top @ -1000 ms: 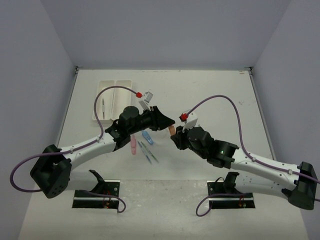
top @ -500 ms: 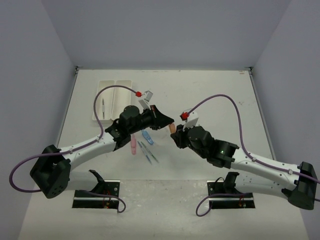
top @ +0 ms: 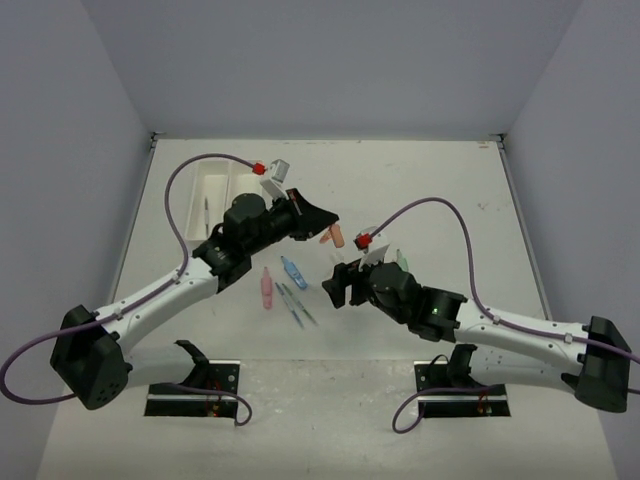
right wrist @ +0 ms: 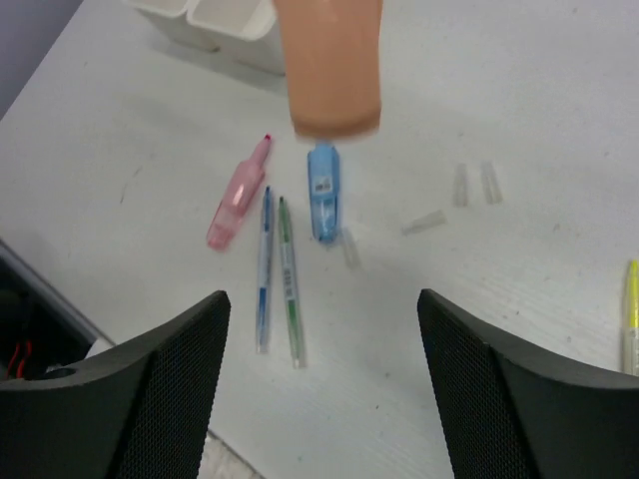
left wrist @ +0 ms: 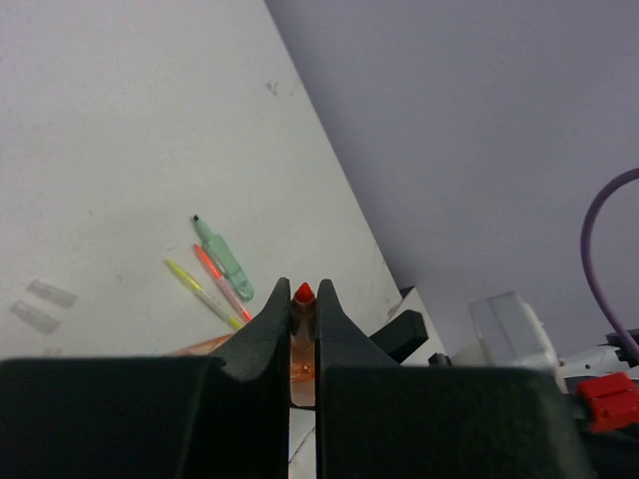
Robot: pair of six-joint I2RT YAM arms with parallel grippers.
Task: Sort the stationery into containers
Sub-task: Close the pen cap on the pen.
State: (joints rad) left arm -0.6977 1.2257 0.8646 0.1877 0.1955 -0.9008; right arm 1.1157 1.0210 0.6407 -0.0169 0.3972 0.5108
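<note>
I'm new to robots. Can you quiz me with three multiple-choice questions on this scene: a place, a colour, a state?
1. Where is the pink marker? A in a tray; B on the table; C in a gripper.
2. The piece in the left gripper is: A green; B orange; C blue.
3. The right gripper is: A open; B shut on a pen; C shut on a marker.
Answers: B, it lies beside two pens; B, orange shows between the jaws; A, its jaws stand wide apart.

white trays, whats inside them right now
A thin dark pen lies in the left compartment of the white trays. The right compartment's far end looks bare; the left arm covers the rest.
</note>
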